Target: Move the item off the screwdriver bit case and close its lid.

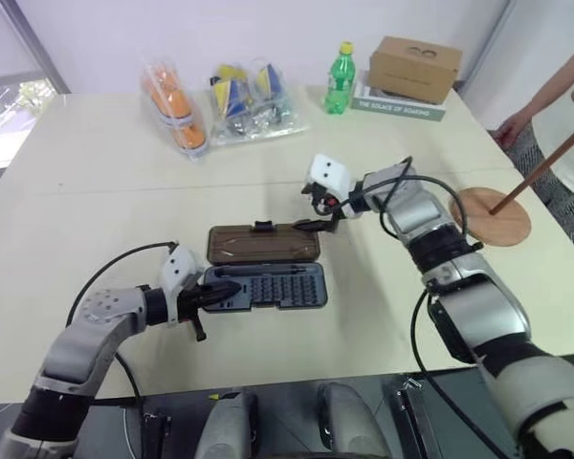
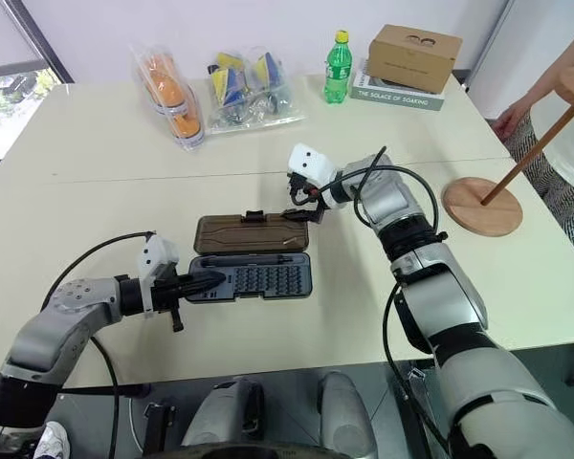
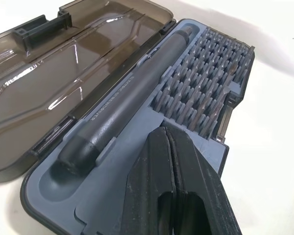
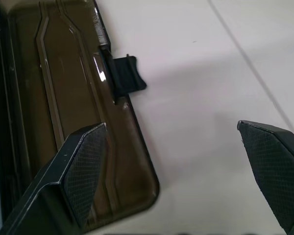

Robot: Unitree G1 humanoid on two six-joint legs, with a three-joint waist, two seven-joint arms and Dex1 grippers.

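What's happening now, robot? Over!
Left gripper shut, resting on open case. Right gripper open, at lid corner. Wooden stand already off, nothing blocking the lid.

A green bottle (image 1: 339, 79) stood at the table's (image 1: 96, 191) far edge. Beside it, a cardboard box (image 1: 413, 67) sat on a book (image 1: 402, 107), clear bags (image 1: 220, 103) opposite

Bare table (image 2: 364, 277) rings the open case (image 2: 251, 277); wooden stand (image 2: 481, 206) stands well apart at right
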